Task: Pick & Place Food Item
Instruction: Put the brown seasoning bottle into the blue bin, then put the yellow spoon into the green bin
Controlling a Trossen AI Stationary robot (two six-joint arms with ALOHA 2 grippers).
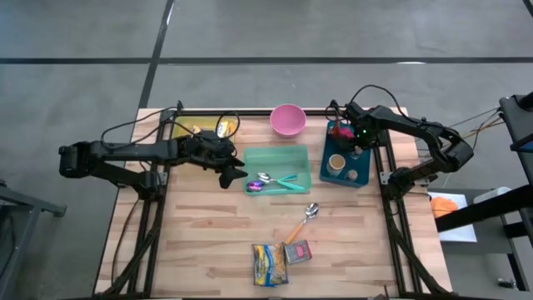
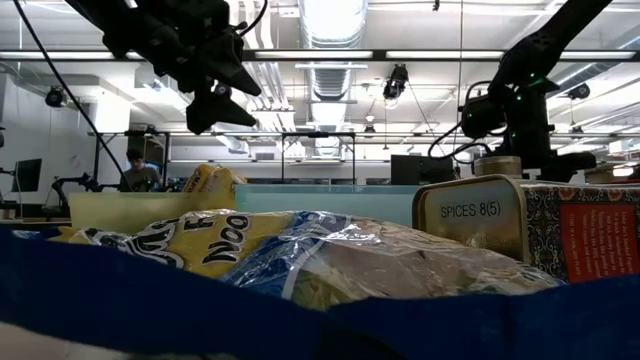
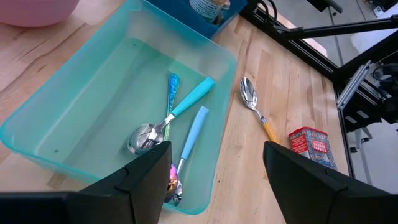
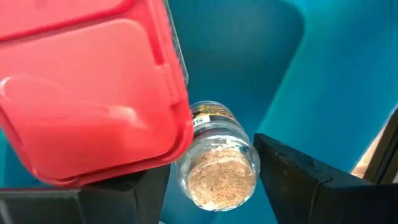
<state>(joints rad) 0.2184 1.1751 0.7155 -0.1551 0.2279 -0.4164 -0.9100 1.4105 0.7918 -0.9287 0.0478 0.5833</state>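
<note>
My right gripper (image 1: 346, 138) points down into the blue bin (image 1: 367, 160) at the far right, fingers apart. Close under it a red-lidded container (image 4: 93, 87) stands beside one finger (image 4: 124, 199). A cork-topped jar (image 4: 219, 169) shows lower down in the gap. My left gripper (image 3: 216, 146) hangs open and empty over the near left corner of the teal bin (image 1: 287, 156), which holds spoons (image 3: 168, 121). A yellow noodle packet (image 1: 268, 264) and a red spice tin (image 1: 297, 251) lie near the front edge. My right gripper has one finger right next to the red-lidded container's edge (image 4: 177, 140). I cannot tell whether they touch. The container stands in the blue bin, and the other finger (image 4: 311, 180) is clear of it.
A pink bowl (image 1: 287, 119) sits at the far edge between the bins. A yellow bin (image 1: 193, 127) lies under the left arm. A spoon with an orange handle (image 1: 304, 220) lies on bare wood near the tin. A second jar (image 1: 352, 175) stands in the blue bin.
</note>
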